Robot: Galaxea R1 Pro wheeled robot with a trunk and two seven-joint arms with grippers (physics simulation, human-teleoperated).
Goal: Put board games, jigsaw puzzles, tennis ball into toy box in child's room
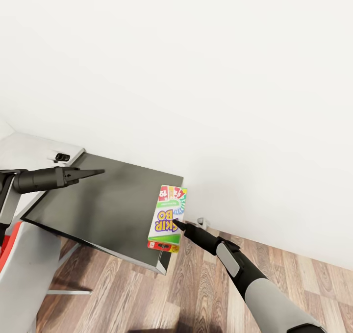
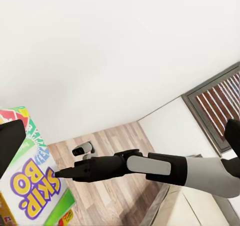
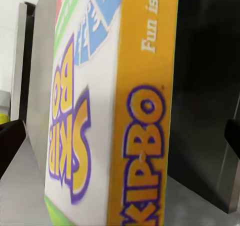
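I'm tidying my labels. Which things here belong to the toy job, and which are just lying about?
Job:
- board game, SKIP-BO box at the right gripper
- left gripper, raised, holding nothing

Just there:
- dark grey-topped cabinet
- wood-plank floor
- white wall

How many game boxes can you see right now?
1. The Skip-Bo game box is at the right edge of the dark grey cabinet top, with the right pincer on it. Other games may be out of view.
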